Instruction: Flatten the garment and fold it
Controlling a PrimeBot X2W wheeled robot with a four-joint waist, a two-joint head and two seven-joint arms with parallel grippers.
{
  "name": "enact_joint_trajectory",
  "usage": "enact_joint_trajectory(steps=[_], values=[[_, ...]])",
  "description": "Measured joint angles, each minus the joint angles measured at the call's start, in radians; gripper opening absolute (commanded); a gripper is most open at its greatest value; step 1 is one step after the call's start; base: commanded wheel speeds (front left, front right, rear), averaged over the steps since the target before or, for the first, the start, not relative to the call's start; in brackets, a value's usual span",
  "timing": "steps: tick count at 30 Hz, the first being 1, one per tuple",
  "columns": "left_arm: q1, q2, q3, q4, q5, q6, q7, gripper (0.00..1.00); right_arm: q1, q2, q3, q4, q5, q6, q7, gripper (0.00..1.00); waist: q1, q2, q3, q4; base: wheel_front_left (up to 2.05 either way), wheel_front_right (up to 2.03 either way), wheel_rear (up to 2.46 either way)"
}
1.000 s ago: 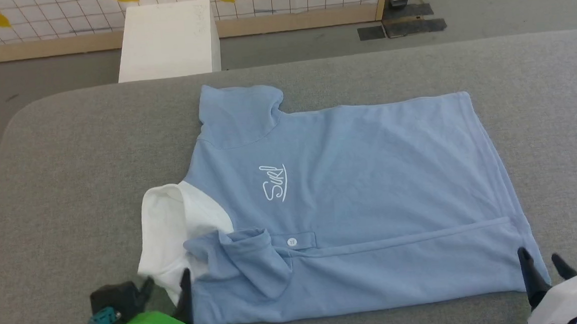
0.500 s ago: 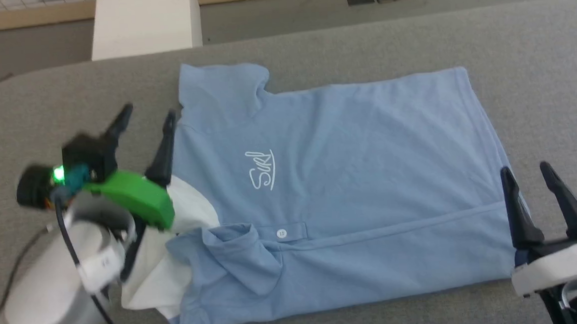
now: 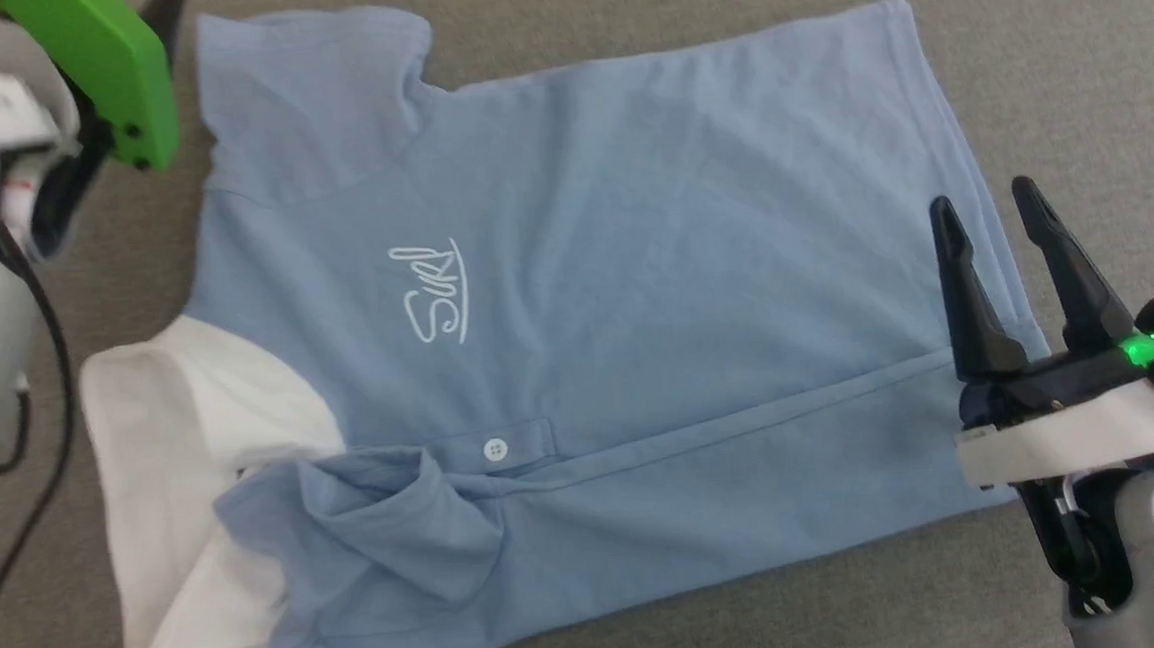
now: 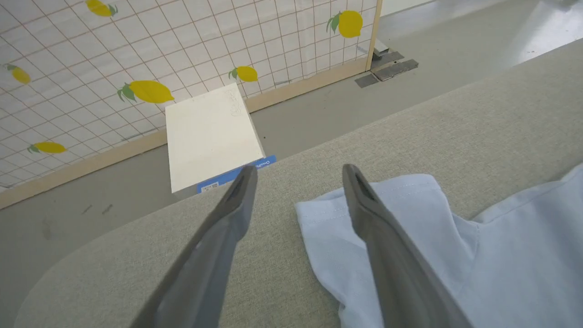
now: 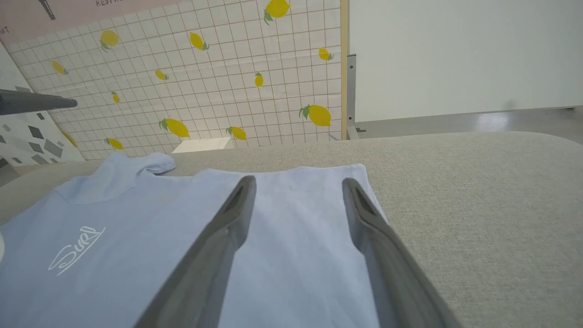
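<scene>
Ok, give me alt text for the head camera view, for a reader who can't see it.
A light blue polo shirt lies on a grey fabric surface, white collar to the left, its near edge folded over. The right claw is open above the hem at right; the left arm's green housing is at the upper left.
</scene>
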Motion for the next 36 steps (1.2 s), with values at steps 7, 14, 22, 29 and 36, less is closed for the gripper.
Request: enact_joint_trajectory(steps=[7,14,22,29,36], values=[[-0.109,0.028,0.007,0.078,-0.059,0.04,0.303,1.0,-0.051,0.023,0.028,0.017,0.008,0.0,-0.026,1.0,0.0001,0.0,0.101,-0.065,0.0,0.0,0.0],[-0.122,0.068,0.001,0.042,-0.078,0.142,0.51,1.0,-0.066,0.029,0.041,0.037,0.017,0.0,-0.036,1.0,0.0001,0.0,0.173,-0.123,0.0,0.0,0.0],[-0.12,0.113,0.002,-0.081,-0.065,0.217,0.579,0.0,-0.137,0.011,0.053,0.041,0.015,0.0,0.007,1.0,0.0,0.0,0.214,-0.145,0.0,0.0,0.0],[-0.11,0.125,-0.001,-0.133,-0.073,0.219,0.593,0.0,-0.405,-0.022,0.029,0.1,0.038,0.0,0.241,1.0,0.0,0.0,0.218,-0.131,0.0,0.0,0.0],[-0.108,0.114,-0.009,-0.159,-0.074,0.217,0.582,0.0,-0.708,0.014,-0.056,0.387,0.077,0.0,0.645,1.0,-0.0001,0.0,0.222,-0.105,0.0,0.0,0.0]])
